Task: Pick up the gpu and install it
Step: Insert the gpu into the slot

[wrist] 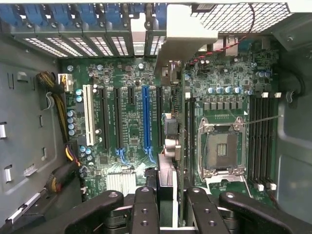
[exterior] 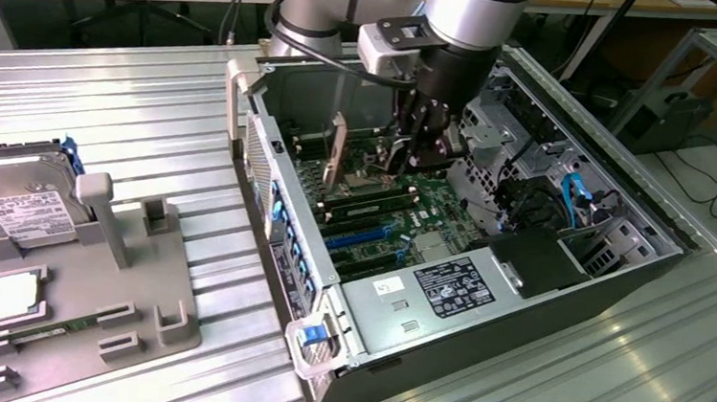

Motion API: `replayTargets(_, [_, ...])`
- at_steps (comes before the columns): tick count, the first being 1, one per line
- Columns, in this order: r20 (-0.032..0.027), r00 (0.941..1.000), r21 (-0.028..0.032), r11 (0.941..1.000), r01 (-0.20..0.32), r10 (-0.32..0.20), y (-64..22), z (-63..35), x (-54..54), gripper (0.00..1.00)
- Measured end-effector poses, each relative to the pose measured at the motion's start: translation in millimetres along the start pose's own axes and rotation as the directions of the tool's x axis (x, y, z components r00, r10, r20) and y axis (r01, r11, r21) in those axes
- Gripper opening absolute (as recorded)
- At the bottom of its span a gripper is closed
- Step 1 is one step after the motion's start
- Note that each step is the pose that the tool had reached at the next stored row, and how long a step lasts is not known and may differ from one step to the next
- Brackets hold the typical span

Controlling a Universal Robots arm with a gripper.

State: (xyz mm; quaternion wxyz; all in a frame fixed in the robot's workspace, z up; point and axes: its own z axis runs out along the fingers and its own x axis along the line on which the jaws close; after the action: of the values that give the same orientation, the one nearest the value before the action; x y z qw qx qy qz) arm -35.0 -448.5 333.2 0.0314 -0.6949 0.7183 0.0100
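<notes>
The fingers (wrist: 165,204) pinch the gpu (wrist: 171,107) edge-on inside the computer case (exterior: 635,280); it should stay square above the motherboard (wrist: 126,131) slots.

Exterior view: looks down at an angle from above and off to one side, taking in the open computer case (exterior: 482,268), the ribbed metal table (exterior: 122,115) and the grey parts tray (exterior: 83,285).
Wrist view: sits just behind the gripper (wrist: 165,204), facing straight down into the case, close to the motherboard (wrist: 131,117).
Shared: the motherboard (exterior: 389,227) and case interior.
</notes>
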Motion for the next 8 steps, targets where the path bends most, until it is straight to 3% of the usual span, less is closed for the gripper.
replayTargets(8, [0.0001, 1.0, -0.0011, 1.0, 0.002, -0.002, 0.1, 2.0, 9.6, 0.28])
